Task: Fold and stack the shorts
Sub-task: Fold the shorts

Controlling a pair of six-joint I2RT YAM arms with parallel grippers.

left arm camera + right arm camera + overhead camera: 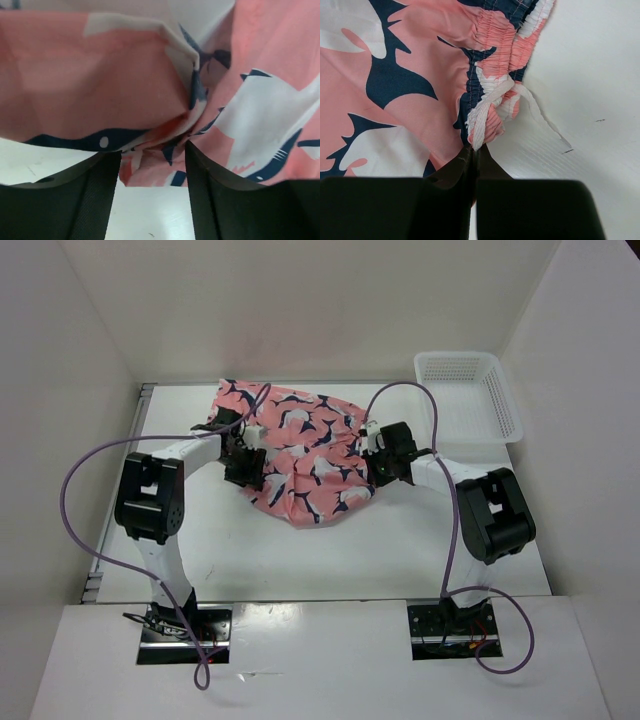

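The salmon-pink shorts (300, 455) with navy and white fish shapes lie crumpled in the middle of the table. My left gripper (243, 468) is at their left edge. In the left wrist view its jaws stand apart, with a bunched fold of the shorts (165, 135) at the fingertips (107, 165) and bare table between the fingers. My right gripper (385, 468) is at the shorts' right edge. In the right wrist view it (475, 150) is shut on the elastic waistband (487, 115), pinching a white and pink gather just above the table.
A white plastic mesh basket (468, 395) stands at the back right of the table (330, 560). White walls close in the back and both sides. Purple cables loop from both arms.
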